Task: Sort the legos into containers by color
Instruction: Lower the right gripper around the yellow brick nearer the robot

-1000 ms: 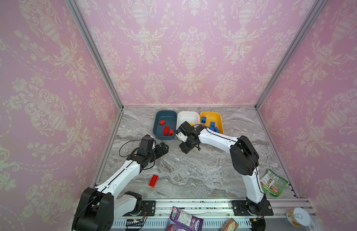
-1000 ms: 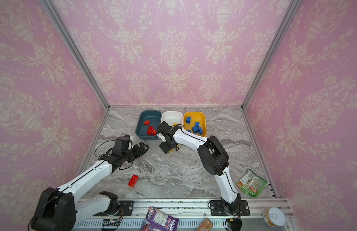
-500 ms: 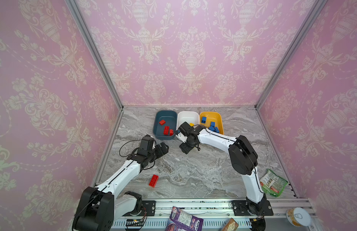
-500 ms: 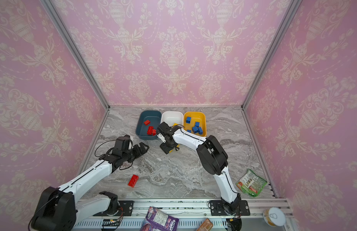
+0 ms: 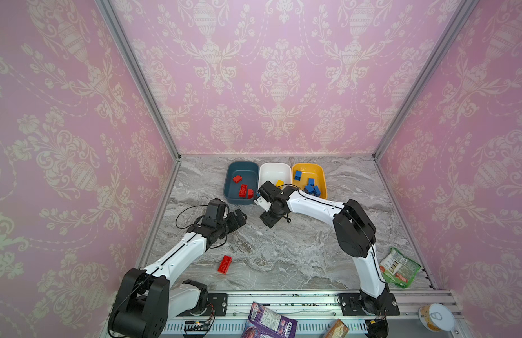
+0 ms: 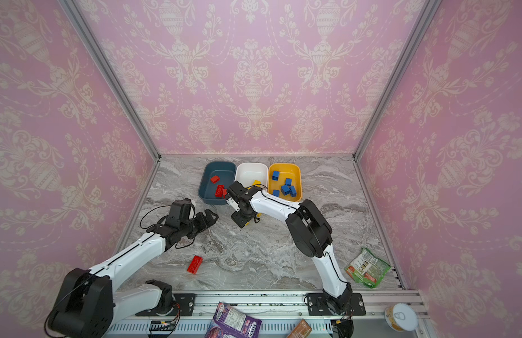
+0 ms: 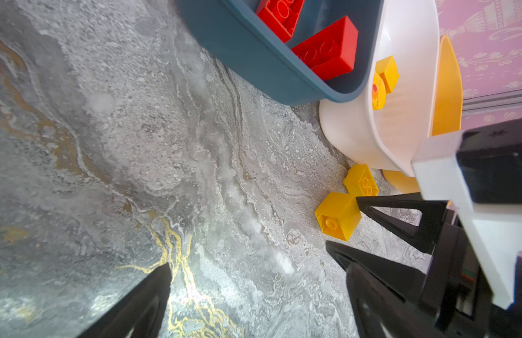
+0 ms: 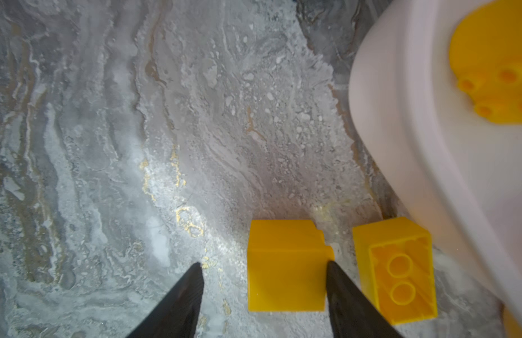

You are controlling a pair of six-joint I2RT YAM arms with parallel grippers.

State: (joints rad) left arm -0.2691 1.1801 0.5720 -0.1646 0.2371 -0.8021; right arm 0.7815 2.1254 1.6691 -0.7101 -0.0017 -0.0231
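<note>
My right gripper (image 8: 264, 264) is down on the marble beside the white container (image 8: 414, 146). It is open around a yellow lego (image 8: 286, 263), with one finger touching it and a gap at the other. A second yellow lego (image 8: 397, 269) lies on its side next to it. My left gripper (image 7: 247, 254) hangs open and empty over the table, left of the right gripper (image 5: 268, 219). Red legos (image 5: 243, 190) lie in the teal container (image 5: 229, 175) and blue legos (image 5: 311, 187) in the yellow container (image 5: 321, 172). One red lego (image 5: 224, 264) lies near the front.
A green snack packet (image 5: 398, 267) lies at the right front edge. A purple packet (image 5: 268, 320), a brown packet (image 5: 337, 329) and a tin can (image 5: 436, 316) sit on the front rail. Pink walls close in the left, back and right sides.
The right gripper's jaws have narrowed slightly around the yellow lego. Both arms stay almost where they were.
</note>
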